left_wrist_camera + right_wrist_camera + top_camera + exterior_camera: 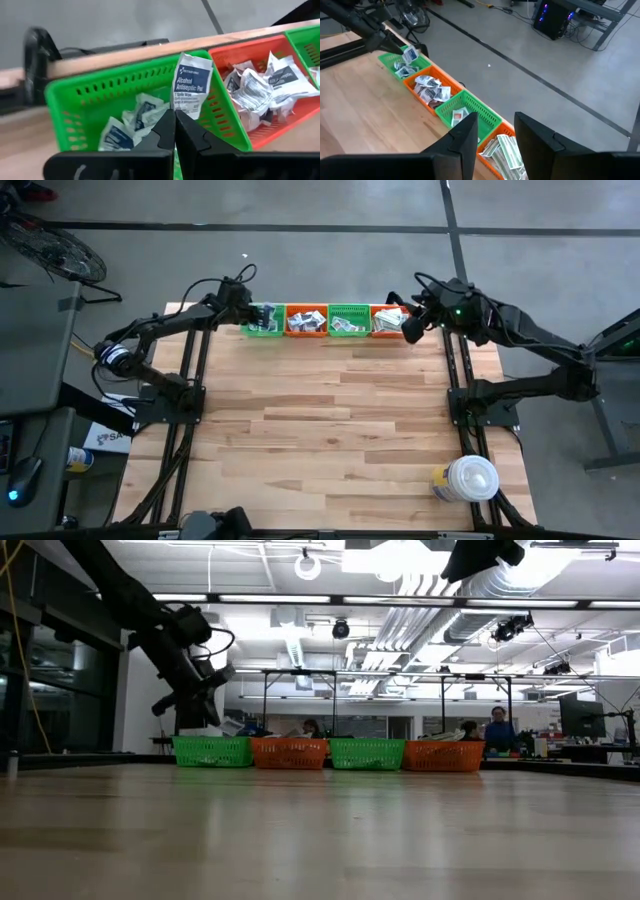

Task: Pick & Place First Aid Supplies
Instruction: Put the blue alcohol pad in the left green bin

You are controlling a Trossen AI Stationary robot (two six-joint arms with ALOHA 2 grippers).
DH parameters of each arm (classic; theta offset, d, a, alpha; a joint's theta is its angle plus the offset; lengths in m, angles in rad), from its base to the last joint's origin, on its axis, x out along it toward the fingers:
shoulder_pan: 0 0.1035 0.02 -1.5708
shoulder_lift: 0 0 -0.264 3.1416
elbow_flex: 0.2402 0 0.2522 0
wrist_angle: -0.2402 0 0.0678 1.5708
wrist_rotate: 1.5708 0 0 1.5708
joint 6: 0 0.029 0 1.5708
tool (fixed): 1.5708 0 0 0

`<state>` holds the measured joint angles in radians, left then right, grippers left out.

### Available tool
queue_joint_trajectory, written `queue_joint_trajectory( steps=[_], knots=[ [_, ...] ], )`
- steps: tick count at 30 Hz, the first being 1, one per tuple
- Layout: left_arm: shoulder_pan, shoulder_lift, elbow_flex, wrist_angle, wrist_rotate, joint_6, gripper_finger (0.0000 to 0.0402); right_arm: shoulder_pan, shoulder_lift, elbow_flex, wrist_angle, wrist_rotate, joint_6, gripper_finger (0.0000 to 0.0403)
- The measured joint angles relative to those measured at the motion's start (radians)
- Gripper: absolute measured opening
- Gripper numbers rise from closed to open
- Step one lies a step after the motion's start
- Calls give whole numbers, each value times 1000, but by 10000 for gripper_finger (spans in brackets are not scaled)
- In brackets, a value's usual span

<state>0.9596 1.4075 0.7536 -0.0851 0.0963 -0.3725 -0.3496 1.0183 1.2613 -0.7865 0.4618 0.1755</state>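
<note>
While our left hand (pixel 174 131) pinches an alcohol-pad packet (pixel 191 85) over the end green basket (pixel 75 92), our right hand (pixel 495 131) waits spread, empty; four baskets already stocked.

I see a light wooden plank table (pixel 330 440) on a grey concrete floor (pixel 330 205). At its far edge four small plastic lattice baskets stand in one row, touching each other: a green one (pixel 263 320), an orange one (pixel 306 321), a second green one (pixel 349 320) and a second orange one (pixel 386 321). At the near right corner of the table I see a big white round lidded container (pixel 470 478). On the floor at the far left lies a dark round fan (pixel 55 248). In the low view, three people (pixel 497 729) are behind the baskets, in a wide room with bright ceiling lights (pixel 300 598). A dark computer tower (pixel 554 20) stands on the floor beyond the table.
</note>
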Motion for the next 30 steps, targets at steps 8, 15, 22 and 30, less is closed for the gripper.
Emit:
queue_joint_trajectory(
  steps=[8, 15, 22, 30],
  knots=[
    [-4, 37, 0, 9, 17, -56, 2, -6, 0, 0, 0, -1, 0, 122],
    [-4, 37, 0, 12, 37, -39, 45, -6, 0, 0, 0, -22, -1, 122],
    [-4, 25, 0, 31, 108, -16, 135, -6, 0, 0, -1, -100, 4, 122],
    [-56, -45, 2, 14, 76, 2, 167, -3, -13, 0, -1, -187, 26, 122]
  ],
)
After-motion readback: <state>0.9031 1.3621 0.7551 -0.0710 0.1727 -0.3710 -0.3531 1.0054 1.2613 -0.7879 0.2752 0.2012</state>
